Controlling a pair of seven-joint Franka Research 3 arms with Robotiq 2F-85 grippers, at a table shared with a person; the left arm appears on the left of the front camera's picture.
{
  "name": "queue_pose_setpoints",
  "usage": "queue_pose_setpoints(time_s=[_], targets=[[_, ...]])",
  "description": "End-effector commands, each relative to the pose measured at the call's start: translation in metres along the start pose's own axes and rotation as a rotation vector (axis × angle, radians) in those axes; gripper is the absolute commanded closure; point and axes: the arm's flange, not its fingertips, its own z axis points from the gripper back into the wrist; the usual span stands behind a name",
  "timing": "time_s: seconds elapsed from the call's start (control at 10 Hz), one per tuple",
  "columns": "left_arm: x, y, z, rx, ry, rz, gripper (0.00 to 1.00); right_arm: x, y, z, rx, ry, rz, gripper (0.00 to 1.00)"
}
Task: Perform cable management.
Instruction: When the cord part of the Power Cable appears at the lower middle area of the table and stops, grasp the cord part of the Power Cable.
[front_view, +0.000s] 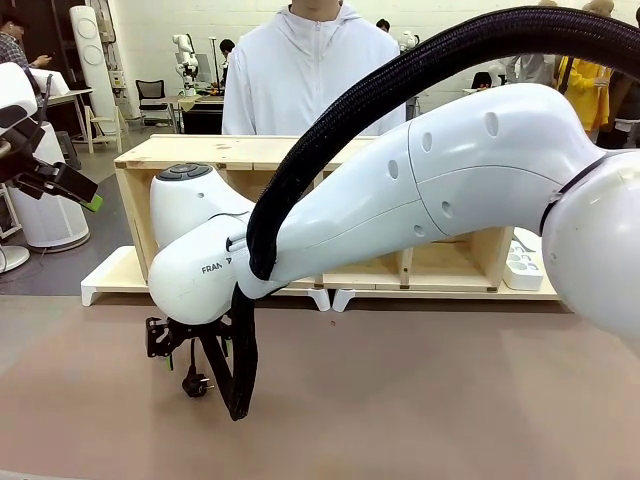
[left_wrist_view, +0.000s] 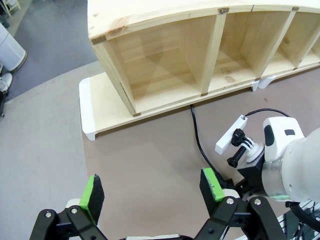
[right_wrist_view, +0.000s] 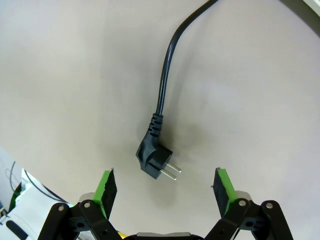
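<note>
Cable (right_wrist_view: 167, 65): laid loose on table (right_wrist_view: 60, 75), plug (right_wrist_view: 156, 159) seen between spread fingers (right_wrist_view: 106, 187) of right gripper (right_wrist_view: 165, 186), untouched. Left gripper (left_wrist_view: 151, 189): held open, raised, nothing gripped. Step judged: approach to plug. Next called for: descent, jaws centred and closed on plug.

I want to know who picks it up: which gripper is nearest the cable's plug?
The right gripper, open directly over the plug on the table, a finger on either side. The left gripper is held higher, off to the side.
</note>
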Motion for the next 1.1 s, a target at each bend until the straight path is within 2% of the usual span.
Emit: queue_pose_setpoints(time_s=[0.0, 0.3, 1.0], targets=[[0.002, 0.001, -0.001, 0.003, -0.011, 0.003, 0.00, 0.002, 0.015, -0.005, -0.006, -0.021, -0.026, 0.00], [0.002, 0.001, -0.001, 0.003, -0.011, 0.003, 0.00, 0.009, 0.028, -0.021, -0.086, -0.005, -0.117, 0.00], [0.002, 0.001, -0.001, 0.003, -0.011, 0.003, 0.00, 0.025, 0.033, -0.042, -0.165, 0.005, -0.083, 0.00]])
